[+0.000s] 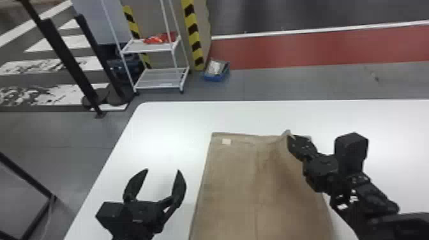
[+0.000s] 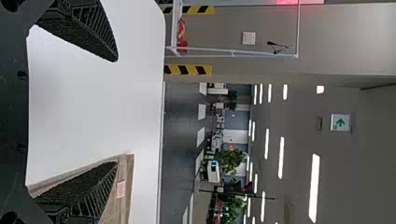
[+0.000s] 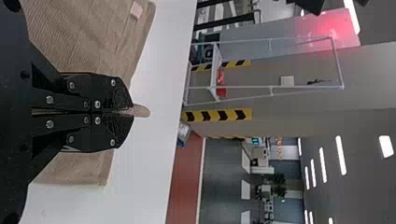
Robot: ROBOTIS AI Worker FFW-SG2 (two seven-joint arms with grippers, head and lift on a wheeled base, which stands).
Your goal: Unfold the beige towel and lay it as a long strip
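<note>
Right hand [image 1: 292, 139] pinching ribbed beige towel [image 1: 234, 178], left hand [image 1: 162, 170] spread wide, smooth white table [image 1: 169, 127]

Sign [image 2: 340, 122]: green arrow on white, overhead | label [image 1: 226, 141] on beige towel [image 1: 233, 178]: illegible

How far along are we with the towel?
Not done yet: the towel lies spread on the table, running toward the robot. In hand: the right gripper pinches its far edge, puckering it. Left, probably: releasing and smoothing that edge; I can't judge remaining folds. The left gripper is open.
</note>
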